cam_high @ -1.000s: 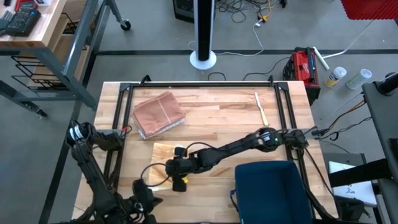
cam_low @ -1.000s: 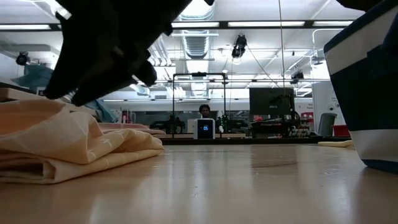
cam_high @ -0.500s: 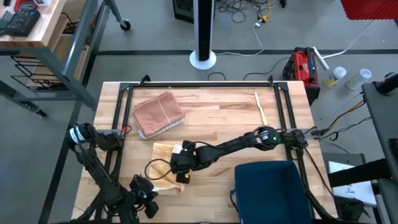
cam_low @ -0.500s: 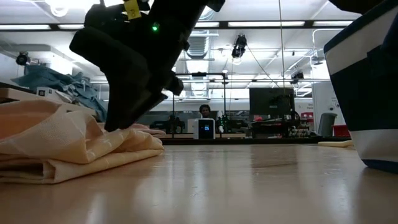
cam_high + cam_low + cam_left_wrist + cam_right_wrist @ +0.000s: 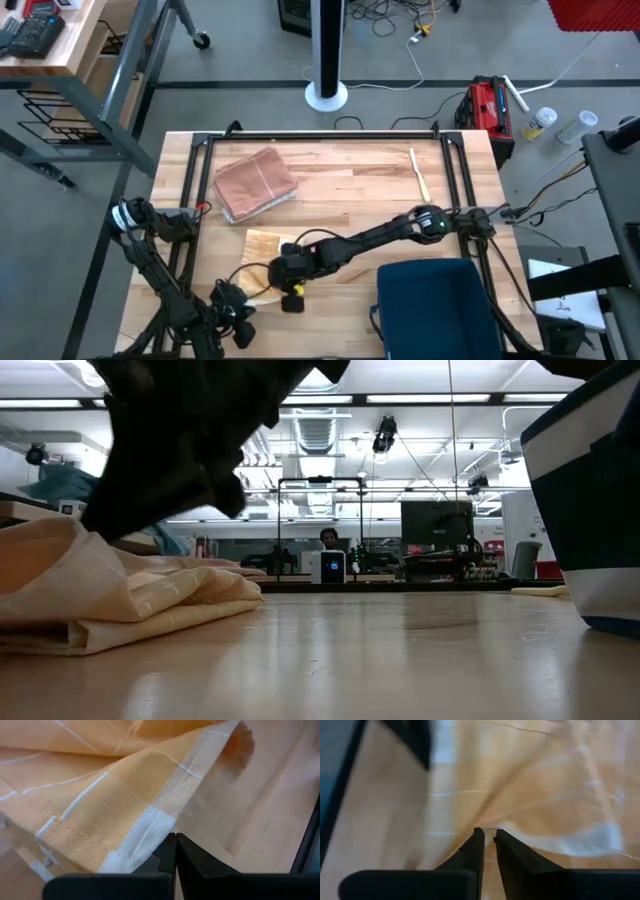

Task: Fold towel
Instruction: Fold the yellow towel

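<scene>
Left wrist view: towel corner beside the empty fingertips, something the overhead hides

The yellow towel [image 5: 125, 795] is beside the closed, empty left gripper [image 5: 175, 851]; the right gripper [image 5: 489, 845] is seen nearly closed on cloth.

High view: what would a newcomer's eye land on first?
The right arm, stretched across the table, its right gripper down on the yellow towel near the front edge. The left gripper is shut on nothing, beside that towel's white-banded corner. A folded reddish towel lies at the back left, and a dark blue bin stands at the front right.
</scene>
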Controlling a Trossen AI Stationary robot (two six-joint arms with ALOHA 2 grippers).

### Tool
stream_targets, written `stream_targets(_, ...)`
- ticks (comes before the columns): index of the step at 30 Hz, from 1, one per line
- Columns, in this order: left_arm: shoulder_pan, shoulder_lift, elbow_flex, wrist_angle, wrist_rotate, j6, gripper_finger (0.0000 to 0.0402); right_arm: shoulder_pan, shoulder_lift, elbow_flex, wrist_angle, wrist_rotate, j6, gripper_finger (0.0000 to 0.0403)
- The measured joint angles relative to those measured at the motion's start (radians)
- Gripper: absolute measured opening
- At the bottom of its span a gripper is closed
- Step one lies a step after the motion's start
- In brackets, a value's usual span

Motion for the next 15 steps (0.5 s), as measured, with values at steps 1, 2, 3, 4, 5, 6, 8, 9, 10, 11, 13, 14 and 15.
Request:
stream_targets(1,0.0,0.0,0.0,-0.001,-0.002,0.001,0.0,0.005,0.0,0.0,0.009,-0.015,-0.027,0.0035)
stream_targets(2,0.0,0.0,0.0,0.0,-0.002,0.004,0.0,0.009,0.0,0.0,0.019,-0.032,-0.055,0.0031)
stream_targets(3,0.0,0.0,0.0,0.0,-0.003,0.004,0.0,0.013,0.0,0.0,0.021,-0.039,-0.08,0.0027)
stream_targets(4,0.0,0.0,0.0,0.0,-0.002,0.004,0.0,0.016,0.0,0.0,0.02,-0.025,-0.085,0.0023)
stream_targets(5,0.0,0.0,0.0,0.002,-0.003,0.004,0.0,0.019,0.0,0.0,0.017,0.008,-0.08,0.0019)
stream_targets(6,0.0,0.0,0.0,0.002,-0.003,0.004,0.0,0.02,-0.001,0.0,0.006,0.055,-0.072,0.0015)
stream_targets(8,0.0,0.0,0.0,0.006,-0.003,0.004,0.0,0.017,-0.004,0.0,-0.027,0.176,-0.049,0.0006)
stream_targets(9,0.0,0.0,0.0,0.007,-0.003,0.004,0.0,0.013,-0.01,0.0,-0.049,0.244,-0.035,0.0003)
stream_targets(10,0.0,0.0,0.0,0.007,-0.003,0.004,0.0,0.01,-0.016,0.0,-0.082,0.315,-0.017,0.0001)
stream_targets(11,0.0,0.0,0.0,0.007,-0.003,0.004,0.0,0.005,-0.02,0.001,-0.112,0.375,-0.007,0.0002)
stream_targets(13,0.0,0.0,0.0,0.007,-0.003,0.004,0.0,-0.008,-0.023,0.004,-0.162,0.423,0.01,0.0002)
stream_targets(14,0.0,0.0,0.0,0.007,-0.003,0.004,0.0,-0.015,-0.023,0.002,-0.182,0.412,0.019,0.0001)
stream_targets(15,0.0,0.0,-0.001,0.007,-0.003,0.004,0.0,-0.023,-0.018,-0.002,-0.187,0.38,0.03,0.0001)
